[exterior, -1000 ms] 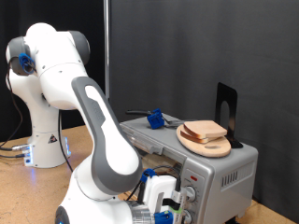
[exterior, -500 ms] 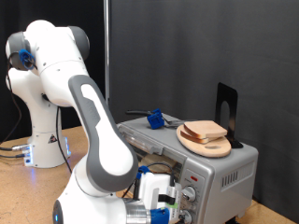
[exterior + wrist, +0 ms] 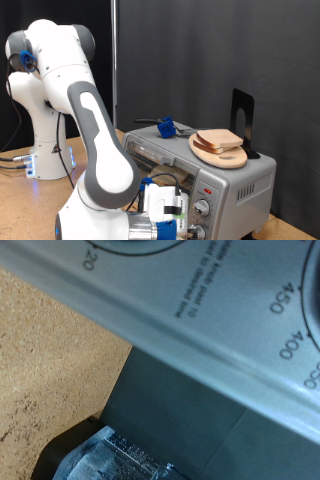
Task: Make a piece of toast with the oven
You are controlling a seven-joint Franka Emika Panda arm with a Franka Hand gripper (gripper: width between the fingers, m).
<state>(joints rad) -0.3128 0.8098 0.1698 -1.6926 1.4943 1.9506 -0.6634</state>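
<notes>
Item: the oven (image 3: 205, 170), a boxy silver countertop unit at the exterior view's lower right, standing on a tan particle-board table (image 3: 35, 205). Front panel carries round knobs (image 3: 203, 208); the wrist view shows printed dial numbers (20, 400, 450) on the grey fascia (image 3: 200, 310) very close to the lens.

Item: the piece of toast (image 3: 220, 139), pale crumb with a tan crust, one of a small stack lying on a round wooden board (image 3: 222, 156) on top of the oven. Nothing touches it.

Item: the gripper (image 3: 172, 222), low at the exterior view's bottom edge, right up against the oven's knob panel. Its fingers are crowded against the fascia and partly cut off; I cannot tell how far apart they stand, nor whether they hold a knob. No bread is between them.

Other: blue object (image 3: 166, 127) and black upright stand (image 3: 241, 118) on the oven top, the first left of the board, the second behind it.

Handling, by judgement: the slice looks light, soft and crumbly, liable to dent or tear under a hard pinch. Best taken by opposite crust edges, where it is firmest, with a light squeeze. The oven seems heavy and rigid; knobs stiff, small, likely slippery.
</notes>
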